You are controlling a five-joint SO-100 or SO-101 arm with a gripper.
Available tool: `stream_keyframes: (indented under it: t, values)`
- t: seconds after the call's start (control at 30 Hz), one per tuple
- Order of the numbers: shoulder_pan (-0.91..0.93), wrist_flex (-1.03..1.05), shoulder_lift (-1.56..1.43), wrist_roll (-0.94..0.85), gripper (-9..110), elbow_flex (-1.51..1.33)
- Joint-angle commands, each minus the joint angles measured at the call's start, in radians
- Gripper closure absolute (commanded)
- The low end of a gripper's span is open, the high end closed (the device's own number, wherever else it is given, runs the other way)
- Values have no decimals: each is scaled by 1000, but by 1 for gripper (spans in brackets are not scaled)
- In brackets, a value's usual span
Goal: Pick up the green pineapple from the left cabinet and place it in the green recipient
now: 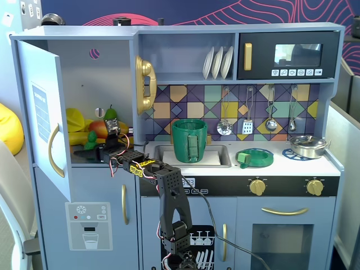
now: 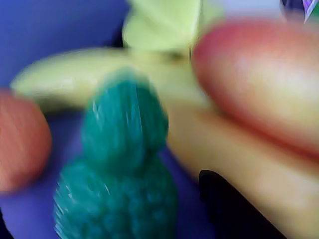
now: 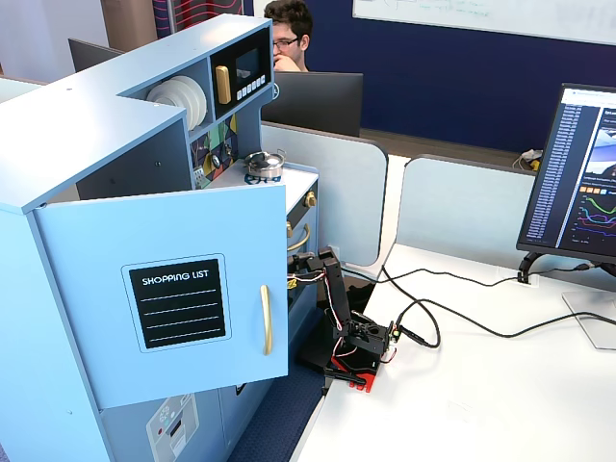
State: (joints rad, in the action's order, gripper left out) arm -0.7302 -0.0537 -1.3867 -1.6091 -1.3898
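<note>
The green pineapple (image 2: 119,169) fills the wrist view, blurred, crown pointing away. It lies on the floor of the left cabinet (image 1: 112,79), whose door (image 1: 39,112) is swung open. In a fixed view it is a small green shape (image 1: 89,140) in front of the other fruit. My gripper (image 2: 107,209) reaches into the cabinet and is open around the pineapple. The black right fingertip (image 2: 219,194) stands a little apart from it; the left finger only shows at the frame corner. The green recipient (image 1: 189,140) stands in the sink area to the right.
A red-orange mango (image 2: 259,79), a banana (image 2: 224,149) and a reddish fruit (image 2: 20,139) crowd close behind and beside the pineapple. A pear (image 1: 111,115) stands further back. A low green dish (image 1: 256,157) and a silver pot (image 1: 308,145) sit on the counter. The open door (image 3: 164,289) hides the gripper in the other fixed view.
</note>
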Motion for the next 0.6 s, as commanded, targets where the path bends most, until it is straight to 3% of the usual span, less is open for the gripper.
stream_keyframes:
  t: [0.0,0.17,0.2,0.27,0.3,0.57]
  values:
    - [-9,5,-12,-15,55,61]
    - [-9,15,-11,-14,61,75]
    - [-9,37,-14,-49,69,77]
    - [-23,49,-31,-78,97,61]
    - [-29,58,-38,-52,101,60]
    - [-49,110,-179,-112,101,35]
